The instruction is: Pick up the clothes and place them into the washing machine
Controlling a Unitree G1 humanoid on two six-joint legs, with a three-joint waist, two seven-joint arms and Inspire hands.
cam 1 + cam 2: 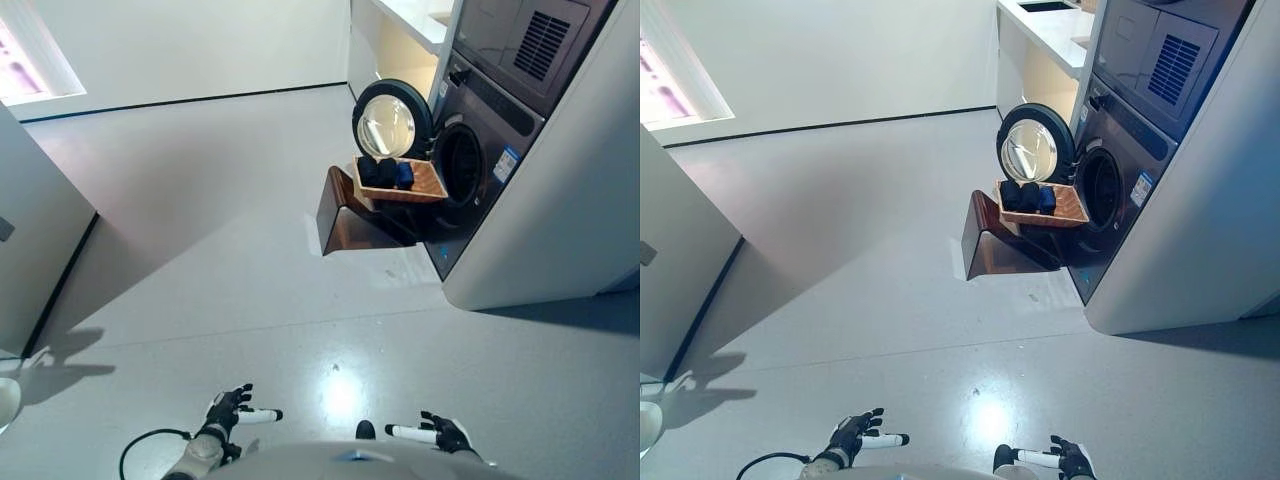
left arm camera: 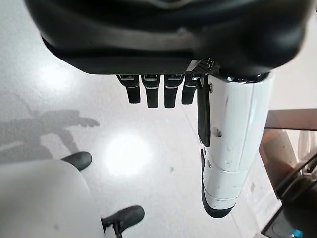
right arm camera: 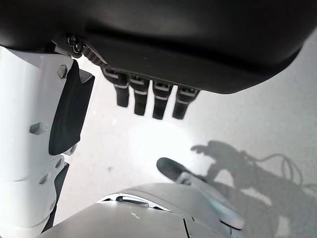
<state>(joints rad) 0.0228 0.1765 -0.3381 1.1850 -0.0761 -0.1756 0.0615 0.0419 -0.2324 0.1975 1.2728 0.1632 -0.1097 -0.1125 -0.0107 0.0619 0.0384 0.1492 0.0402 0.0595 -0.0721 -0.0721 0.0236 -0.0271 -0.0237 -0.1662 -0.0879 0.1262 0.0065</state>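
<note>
Washing machine [image 1: 487, 165]: seen at far right, round door [image 1: 390, 122] swung open, drum opening dark; contents can't be made out.
Stand [image 1: 352, 213]: brown, set just in front of the machine, basket carried on top.
Basket [image 1: 424, 187]: wicker, right by the drum opening; clothes [image 1: 385, 172] held inside, dark w/ one blue piece.
Left hand [image 1: 227, 409]: seen low over floor, well apart from basket; fingers relaxed, nothing held.
Right hand [image 1: 446, 433]: same, low over floor; fingers relaxed, nothing held.
</note>
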